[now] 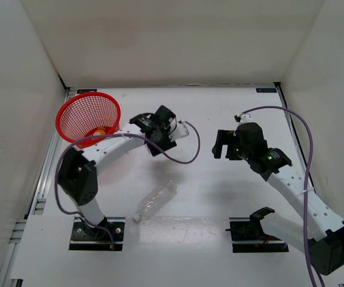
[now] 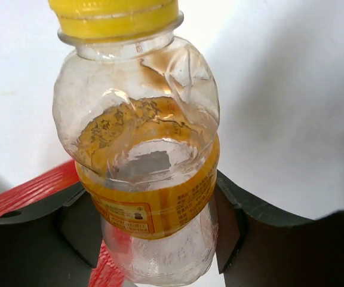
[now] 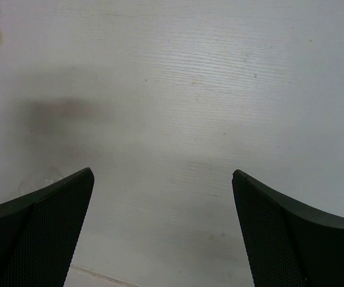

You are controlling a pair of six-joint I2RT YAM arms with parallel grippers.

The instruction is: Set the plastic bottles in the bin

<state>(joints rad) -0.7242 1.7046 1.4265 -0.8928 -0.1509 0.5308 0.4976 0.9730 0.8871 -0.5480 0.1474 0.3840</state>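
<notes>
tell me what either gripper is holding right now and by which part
The left gripper is shut on the yellow-capped clear bottle, clamped across its lower body at the label. The right gripper is open and empty.

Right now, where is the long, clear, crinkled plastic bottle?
In the top view the crinkled bottle lies on the white table, just right of the left arm's base, apart from the round red mesh bin.

the clear bottle (image 2: 142, 149) is cropped at its cap (image 2: 113, 15).
</notes>
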